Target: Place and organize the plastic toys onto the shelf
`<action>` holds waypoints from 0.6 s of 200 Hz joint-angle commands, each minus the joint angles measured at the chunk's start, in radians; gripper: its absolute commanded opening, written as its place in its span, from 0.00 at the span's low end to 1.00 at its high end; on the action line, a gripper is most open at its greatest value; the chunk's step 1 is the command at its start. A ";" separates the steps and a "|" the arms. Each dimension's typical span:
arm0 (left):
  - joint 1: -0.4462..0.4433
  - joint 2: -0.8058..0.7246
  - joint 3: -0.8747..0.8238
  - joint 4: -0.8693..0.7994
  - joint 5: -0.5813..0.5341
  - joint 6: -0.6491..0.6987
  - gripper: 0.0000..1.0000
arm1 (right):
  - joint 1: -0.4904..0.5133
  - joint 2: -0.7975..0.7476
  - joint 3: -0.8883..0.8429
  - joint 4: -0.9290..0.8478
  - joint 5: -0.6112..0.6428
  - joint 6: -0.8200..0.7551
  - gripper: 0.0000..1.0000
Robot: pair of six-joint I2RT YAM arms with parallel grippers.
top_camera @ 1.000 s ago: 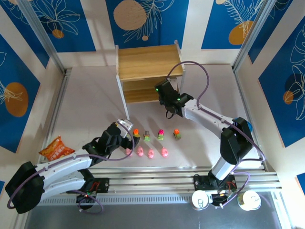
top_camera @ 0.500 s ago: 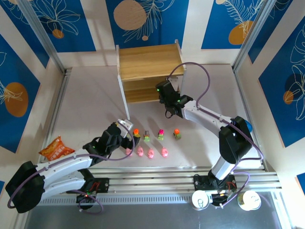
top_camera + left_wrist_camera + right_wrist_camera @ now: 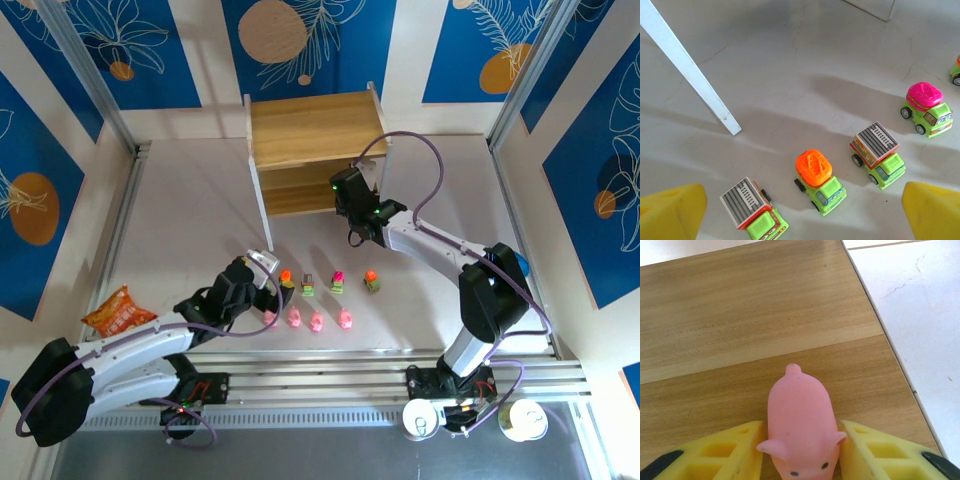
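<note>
With yellow fingers of right gripper loose beside both flanks, leaves small pink rounded plastic pig on board of light wooden two-tier shelf. Hangs left gripper, spread wide and empty, above little green-yellow plastic trucks on pale table. Shows other pink pigs in a row just beside trucks. Probably handles light, smooth, slightly squashy; best pinched mid-body, gently, to avoid slip.

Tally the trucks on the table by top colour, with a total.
Grey-topped trucks: 2
Orange-topped trucks: 2
Pink-topped truck: 1
Total: 5
</note>
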 commanded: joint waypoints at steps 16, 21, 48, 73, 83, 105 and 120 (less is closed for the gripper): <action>-0.008 0.007 0.033 0.030 0.018 0.016 1.00 | 0.001 -0.020 -0.015 -0.027 -0.005 -0.008 0.48; -0.008 0.008 0.033 0.030 0.018 0.016 1.00 | 0.001 -0.024 -0.012 -0.034 -0.004 -0.008 0.48; -0.008 0.012 0.034 0.029 0.018 0.018 1.00 | 0.008 -0.053 -0.022 -0.047 0.006 -0.011 0.49; -0.008 0.012 0.034 0.031 0.011 0.019 1.00 | 0.017 -0.082 -0.042 -0.049 0.011 -0.010 0.52; -0.008 0.012 0.035 0.031 0.010 0.019 1.00 | 0.021 -0.093 -0.047 -0.057 0.012 -0.006 0.53; -0.008 0.012 0.034 0.030 0.005 0.017 1.00 | 0.030 -0.121 -0.074 -0.054 0.001 -0.001 0.55; -0.008 0.010 0.034 0.030 0.001 0.016 1.00 | 0.041 -0.139 -0.089 -0.058 -0.002 0.000 0.56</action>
